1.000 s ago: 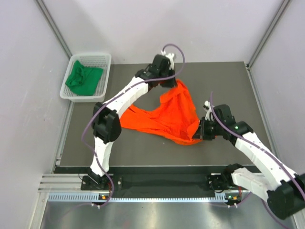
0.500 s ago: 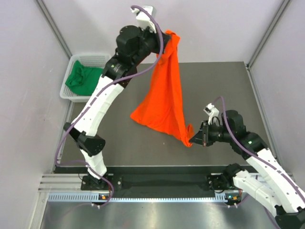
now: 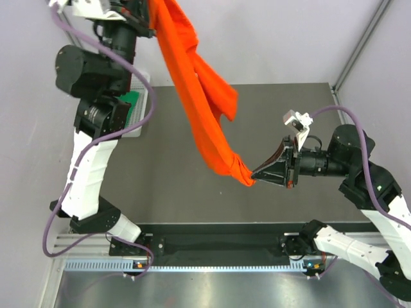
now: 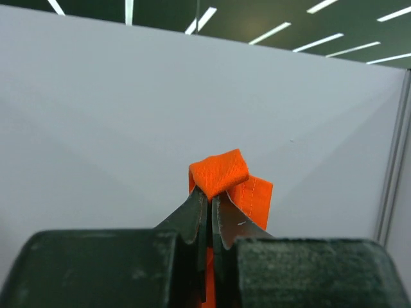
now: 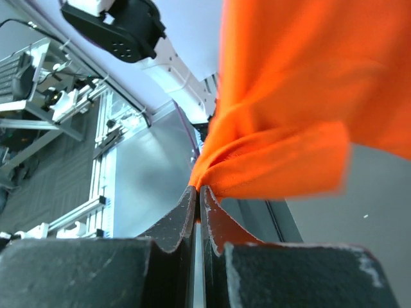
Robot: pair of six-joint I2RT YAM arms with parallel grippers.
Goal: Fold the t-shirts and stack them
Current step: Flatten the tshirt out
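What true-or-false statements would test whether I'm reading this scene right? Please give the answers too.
1. The orange shirt hangs stretched in the air between the two grippers. True.
2. The left gripper is open and empty. False: it is shut on a fold of the orange shirt, held up high.
3. The green shirt sits in the white basket. True.
4. The right gripper holds the green shirt. False: it is shut on the lower end of the orange shirt.
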